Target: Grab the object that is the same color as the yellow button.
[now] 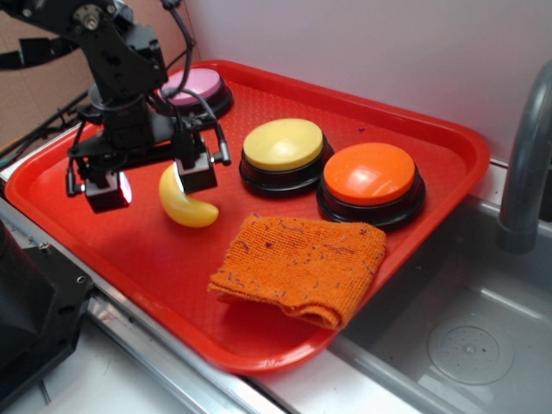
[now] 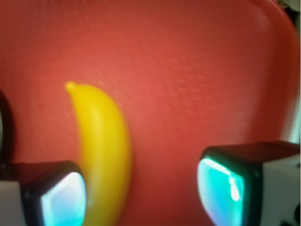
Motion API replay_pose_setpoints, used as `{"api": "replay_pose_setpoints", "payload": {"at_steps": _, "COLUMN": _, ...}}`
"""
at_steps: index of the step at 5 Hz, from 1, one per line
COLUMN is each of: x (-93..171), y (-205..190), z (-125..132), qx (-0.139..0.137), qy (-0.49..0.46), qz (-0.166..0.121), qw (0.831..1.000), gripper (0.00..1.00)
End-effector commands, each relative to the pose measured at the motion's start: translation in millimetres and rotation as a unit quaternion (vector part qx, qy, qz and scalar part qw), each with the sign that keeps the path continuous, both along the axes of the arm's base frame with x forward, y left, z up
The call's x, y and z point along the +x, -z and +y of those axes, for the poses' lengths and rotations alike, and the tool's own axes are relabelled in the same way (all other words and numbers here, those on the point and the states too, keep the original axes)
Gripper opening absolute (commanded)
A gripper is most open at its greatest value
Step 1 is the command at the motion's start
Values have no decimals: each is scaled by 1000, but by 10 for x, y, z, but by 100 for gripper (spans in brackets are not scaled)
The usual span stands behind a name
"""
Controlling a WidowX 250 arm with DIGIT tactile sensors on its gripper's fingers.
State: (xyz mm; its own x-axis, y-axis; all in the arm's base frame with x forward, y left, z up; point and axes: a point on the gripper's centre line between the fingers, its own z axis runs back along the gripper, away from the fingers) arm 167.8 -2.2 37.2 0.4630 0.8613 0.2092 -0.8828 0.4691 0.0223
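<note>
A small glossy yellow banana (image 1: 185,204) lies on the red tray (image 1: 147,250), left of the yellow button (image 1: 283,144). My gripper (image 1: 153,185) hangs low over the tray with its jaws open. The banana's upper end sits between the two fingers, close to the right-hand finger (image 1: 197,172) in the exterior view. In the wrist view the banana (image 2: 104,150) runs beside the left pad (image 2: 63,200), with a wide gap of bare tray to the right pad (image 2: 221,190). Whether the left pad touches it is unclear.
An orange-topped button (image 1: 369,175) stands right of the yellow one, a pink-topped button (image 1: 195,87) at the tray's back behind the arm. A folded orange cloth (image 1: 300,266) lies at the tray's front right. A sink (image 1: 466,336) with a grey faucet (image 1: 524,172) is on the right.
</note>
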Motion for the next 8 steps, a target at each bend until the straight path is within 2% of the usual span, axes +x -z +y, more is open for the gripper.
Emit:
{"api": "replay_pose_setpoints", "payload": {"at_steps": 1, "x": 58, "y": 136, "z": 83, "qx": -48, "qy": 8, "qz": -57, "qw": 997, "gripper": 100}}
{"api": "replay_pose_setpoints", "payload": {"at_steps": 2, "x": 45, "y": 179, "z": 79, "qx": -64, "qy": 24, "qz": -73, "qw": 995, "gripper": 100}}
{"api": "replay_pose_setpoints", "payload": {"at_steps": 3, "x": 32, "y": 144, "z": 84, "qx": -69, "qy": 39, "qz": -86, "qw": 993, "gripper": 0}}
{"api": "replay_pose_setpoints", "payload": {"at_steps": 4, "x": 68, "y": 65, "z": 94, "qx": -69, "qy": 87, "qz": -73, "qw": 991, "gripper": 0}}
{"api": "replay_pose_setpoints", "payload": {"at_steps": 5, "x": 117, "y": -87, "z": 118, "qx": -52, "qy": 146, "qz": -25, "qw": 988, "gripper": 0}}
{"api": "replay_pose_setpoints", "payload": {"at_steps": 6, "x": 141, "y": -310, "z": 148, "qx": -47, "qy": 199, "qz": 18, "qw": 979, "gripper": 0}}
{"api": "replay_pose_setpoints", "payload": {"at_steps": 7, "x": 176, "y": -726, "z": 179, "qx": -51, "qy": 302, "qz": 88, "qw": 948, "gripper": 0}}
{"api": "replay_pose_setpoints", "payload": {"at_steps": 8, "x": 229, "y": -1011, "z": 142, "qx": -48, "qy": 360, "qz": 71, "qw": 929, "gripper": 0}}
